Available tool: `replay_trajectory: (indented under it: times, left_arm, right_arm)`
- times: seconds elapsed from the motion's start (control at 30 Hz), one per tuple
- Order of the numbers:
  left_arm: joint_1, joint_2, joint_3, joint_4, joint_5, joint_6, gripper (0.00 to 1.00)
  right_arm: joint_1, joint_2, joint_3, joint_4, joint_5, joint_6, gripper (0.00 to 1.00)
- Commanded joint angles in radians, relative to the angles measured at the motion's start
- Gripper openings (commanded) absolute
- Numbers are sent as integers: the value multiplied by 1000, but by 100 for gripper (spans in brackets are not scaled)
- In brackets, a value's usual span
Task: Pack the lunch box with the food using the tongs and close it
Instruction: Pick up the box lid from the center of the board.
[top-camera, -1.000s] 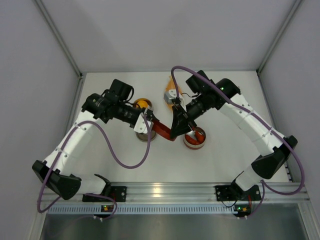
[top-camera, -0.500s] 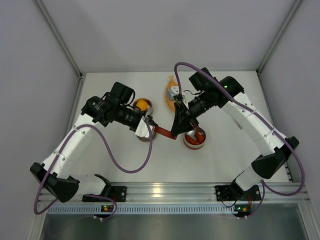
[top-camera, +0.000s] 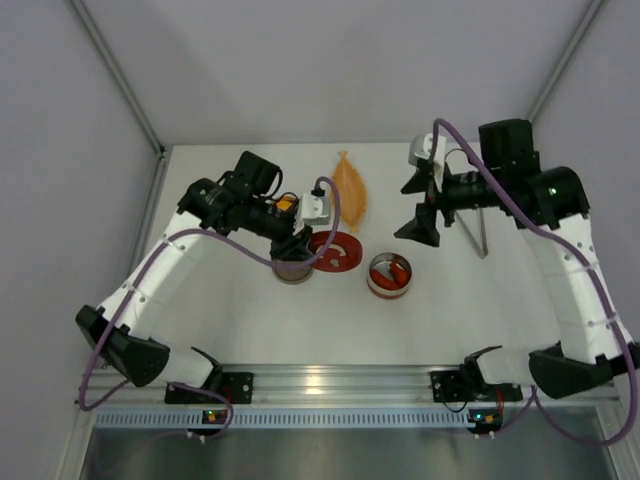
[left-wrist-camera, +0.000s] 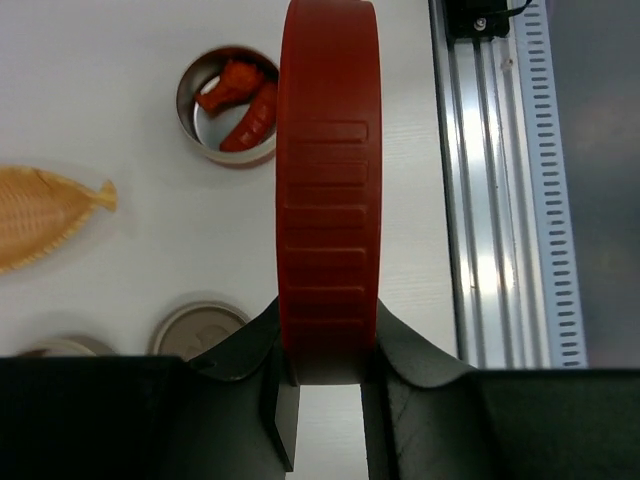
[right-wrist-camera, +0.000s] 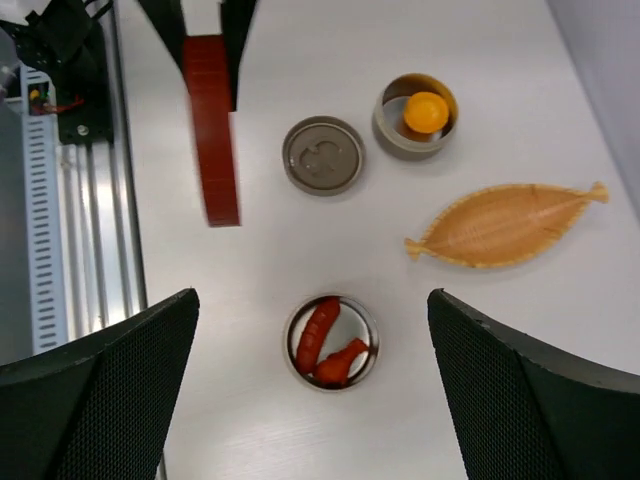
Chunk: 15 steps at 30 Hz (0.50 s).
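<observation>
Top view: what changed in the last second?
The right gripper let go of the red ring and swung away to the right; its jaws now stand open. The left gripper alone holds the ring, clamped edge-on, and has shifted it slightly right. The tin of red pieces and the fish-shaped dish stayed put.

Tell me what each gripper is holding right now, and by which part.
The left gripper pinches the red round lid by its rim, with the lid standing edge-on between the fingers. The right gripper is open and holds nothing.
</observation>
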Motion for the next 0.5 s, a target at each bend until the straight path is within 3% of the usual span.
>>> replay_trajectory:
  times: [0.0,0.13,0.33,0.47]
  left_arm:
    - [-6,101,65,-26,-80,-246,0]
    - [-9,156,80,-18,-184,-328,0]
    - [-7,186,67,43,-131,-455,0]
    - [-7,203,65,75,-86,-528,0]
  right_arm:
    - [22,-174,-57,121,68,-75,95]
    - [150,-260,-162,124,118,-140,97]
    - [340,-326,-265,158,155,-164,99]
    - [521,-368,-383,256,363,-170,99]
